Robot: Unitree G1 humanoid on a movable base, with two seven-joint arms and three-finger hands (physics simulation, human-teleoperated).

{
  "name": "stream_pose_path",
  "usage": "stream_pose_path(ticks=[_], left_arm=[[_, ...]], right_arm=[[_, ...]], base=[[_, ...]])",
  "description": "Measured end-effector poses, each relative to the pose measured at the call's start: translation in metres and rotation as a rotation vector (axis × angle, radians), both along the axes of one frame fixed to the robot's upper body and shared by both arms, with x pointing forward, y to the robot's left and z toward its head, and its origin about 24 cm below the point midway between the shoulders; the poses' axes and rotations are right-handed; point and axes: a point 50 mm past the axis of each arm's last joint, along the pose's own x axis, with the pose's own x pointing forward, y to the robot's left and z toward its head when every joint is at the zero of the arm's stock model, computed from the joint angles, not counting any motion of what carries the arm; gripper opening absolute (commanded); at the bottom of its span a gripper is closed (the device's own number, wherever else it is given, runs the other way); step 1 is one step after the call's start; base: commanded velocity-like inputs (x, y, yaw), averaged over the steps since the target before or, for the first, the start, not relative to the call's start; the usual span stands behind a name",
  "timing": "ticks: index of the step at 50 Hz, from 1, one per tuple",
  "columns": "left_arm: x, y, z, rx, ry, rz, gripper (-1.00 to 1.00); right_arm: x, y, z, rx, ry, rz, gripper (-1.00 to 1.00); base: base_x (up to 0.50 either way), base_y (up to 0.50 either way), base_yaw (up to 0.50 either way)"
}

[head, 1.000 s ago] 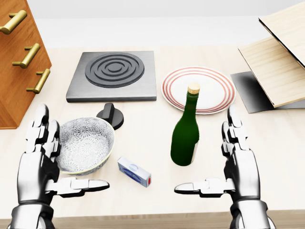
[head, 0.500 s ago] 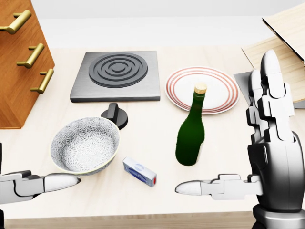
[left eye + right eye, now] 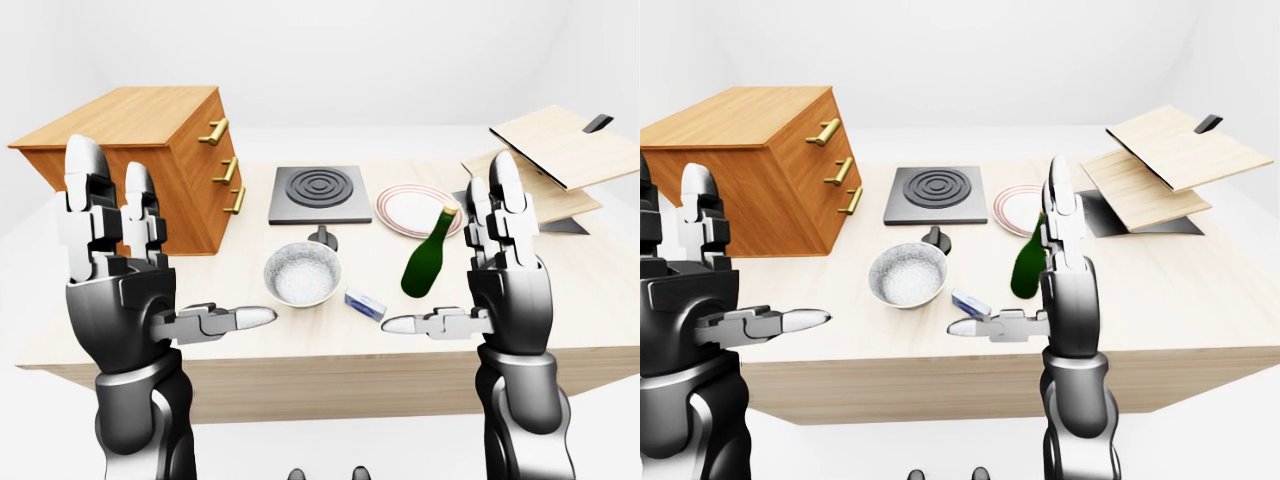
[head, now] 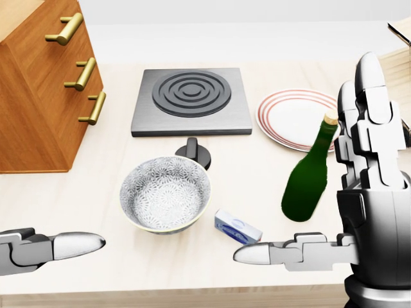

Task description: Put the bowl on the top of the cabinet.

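Nearest, the left hand (image 3: 125, 265) and right hand (image 3: 505, 275) are held up with fingers spread, grasping nothing. Between and beyond them, the bowl (image 4: 166, 194) sits upright on the table (image 4: 96, 212), mouth up, round, so no long axis is offered. It is judged rigid, breakable and smooth; its rim should be gripped. Farther left stands the cabinet (image 3: 130, 155).

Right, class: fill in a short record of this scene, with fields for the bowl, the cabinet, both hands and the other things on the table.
bowl: patterned bowl, upright on the table, empty
cabinet: wooden cabinet, at the view's left, three brass handles
left hand: left hand open, raised, holding nothing
right hand: right hand open, raised, holding nothing
others: green bottle, striped plate, hob, small box
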Motion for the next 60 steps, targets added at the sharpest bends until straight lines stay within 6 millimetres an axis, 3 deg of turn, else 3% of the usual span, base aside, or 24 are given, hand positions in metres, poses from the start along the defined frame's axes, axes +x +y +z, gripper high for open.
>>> stream_pose_path(ticks=[60], left_arm=[[-0.0001, -0.0014, 0.0015, 0.015, -0.003, -0.003, 1.00]], right_arm=[[0.0008, 0.0031, 0.0006, -0.012, 0.006, 0.013, 1.00]], base=[[0.00, 0.30, 0.00]])
